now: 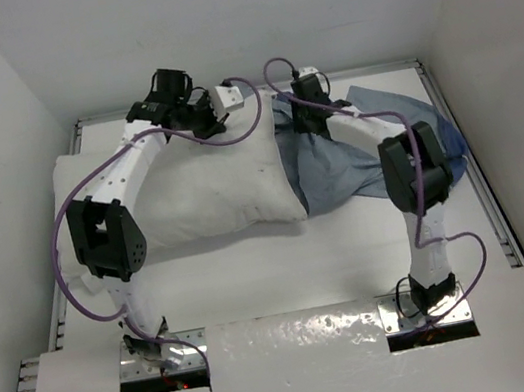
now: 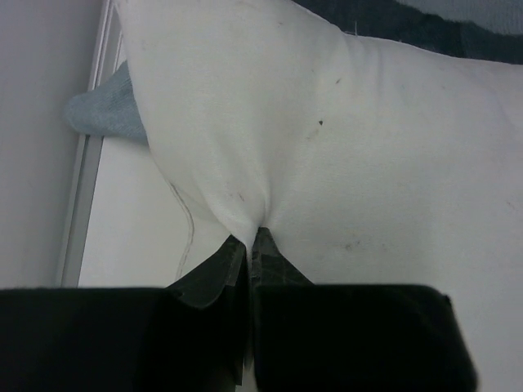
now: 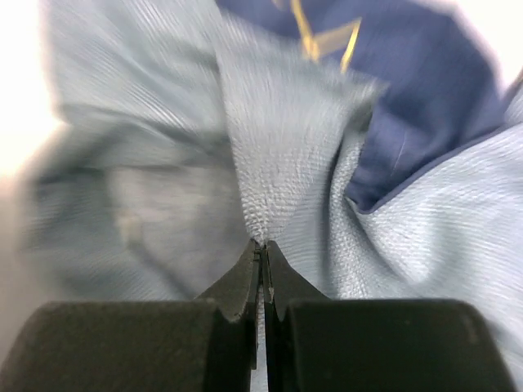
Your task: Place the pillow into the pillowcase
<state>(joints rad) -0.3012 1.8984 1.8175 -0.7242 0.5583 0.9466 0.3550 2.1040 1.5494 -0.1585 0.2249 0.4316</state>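
The white pillow (image 1: 191, 193) lies across the left and middle of the table. Its right end overlaps the mouth of the blue pillowcase (image 1: 358, 164), which is crumpled at the right. My left gripper (image 1: 217, 123) is at the pillow's far edge, shut on a pinch of the pillow's white fabric (image 2: 368, 147), with its tips (image 2: 252, 235) held slightly apart by it. My right gripper (image 1: 304, 119) is at the pillowcase's far left edge. It is shut (image 3: 263, 243) on a fold of the lighter grey-blue inside of the pillowcase (image 3: 286, 139). Navy outer cloth (image 3: 409, 90) lies behind.
White walls enclose the table on three sides. Metal rails run along its left edge (image 1: 61, 303) and right edge (image 1: 492, 206). Purple cables loop off both arms. Bare tabletop (image 1: 353, 251) lies between the cloth and the arm bases. A grey-blue cloth corner (image 2: 106, 110) pokes out beside the pillow.
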